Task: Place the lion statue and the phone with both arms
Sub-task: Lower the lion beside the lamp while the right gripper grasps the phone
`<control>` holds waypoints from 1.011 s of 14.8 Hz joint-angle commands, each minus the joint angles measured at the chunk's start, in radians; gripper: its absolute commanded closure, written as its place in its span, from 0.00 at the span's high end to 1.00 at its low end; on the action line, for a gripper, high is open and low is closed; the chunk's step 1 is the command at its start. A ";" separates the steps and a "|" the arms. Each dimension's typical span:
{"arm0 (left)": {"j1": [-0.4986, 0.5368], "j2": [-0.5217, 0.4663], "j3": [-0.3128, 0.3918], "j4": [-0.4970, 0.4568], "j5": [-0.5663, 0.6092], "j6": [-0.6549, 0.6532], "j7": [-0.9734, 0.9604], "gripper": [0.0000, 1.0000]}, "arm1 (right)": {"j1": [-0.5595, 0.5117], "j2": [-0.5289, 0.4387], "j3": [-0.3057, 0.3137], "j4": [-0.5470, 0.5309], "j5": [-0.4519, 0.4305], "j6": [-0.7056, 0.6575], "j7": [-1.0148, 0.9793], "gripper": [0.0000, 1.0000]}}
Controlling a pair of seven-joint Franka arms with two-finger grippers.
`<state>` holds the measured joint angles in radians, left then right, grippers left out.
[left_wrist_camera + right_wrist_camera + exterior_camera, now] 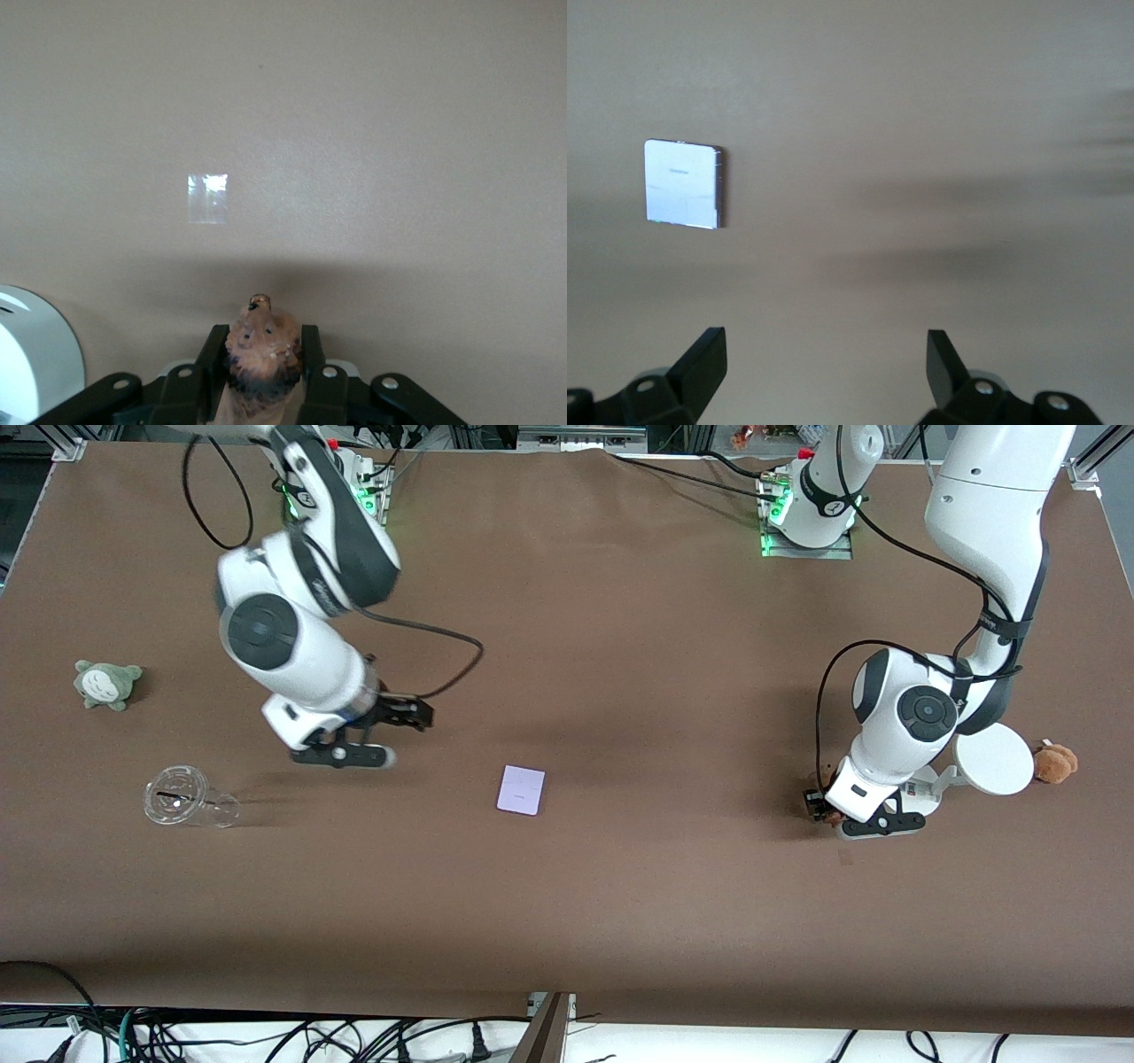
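Table: brown, bearing all items. My right gripper, jaws spread and empty, hangs above the table short of the phone, which lies flat mid-table. My left gripper clenches the lion beside the stand; such a small figurine could twist or slip loose.
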<state>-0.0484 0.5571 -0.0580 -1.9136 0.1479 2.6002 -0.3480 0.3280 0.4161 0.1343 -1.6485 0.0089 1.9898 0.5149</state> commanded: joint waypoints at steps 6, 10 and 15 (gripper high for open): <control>-0.001 0.012 -0.020 0.005 -0.042 0.006 0.000 0.60 | 0.100 0.209 -0.010 0.073 -0.023 0.234 0.125 1.00; 0.001 0.000 -0.022 0.004 -0.042 0.001 0.001 1.00 | 0.135 0.321 -0.010 0.143 -0.104 0.369 0.120 1.00; 0.009 -0.120 -0.051 0.007 -0.042 -0.158 0.010 1.00 | 0.187 0.426 -0.021 0.211 -0.112 0.454 0.166 1.00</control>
<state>-0.0484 0.5352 -0.0950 -1.8995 0.1276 2.5544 -0.3521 0.4915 0.7928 0.1302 -1.5003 -0.0841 2.4372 0.6432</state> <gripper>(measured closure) 0.000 0.000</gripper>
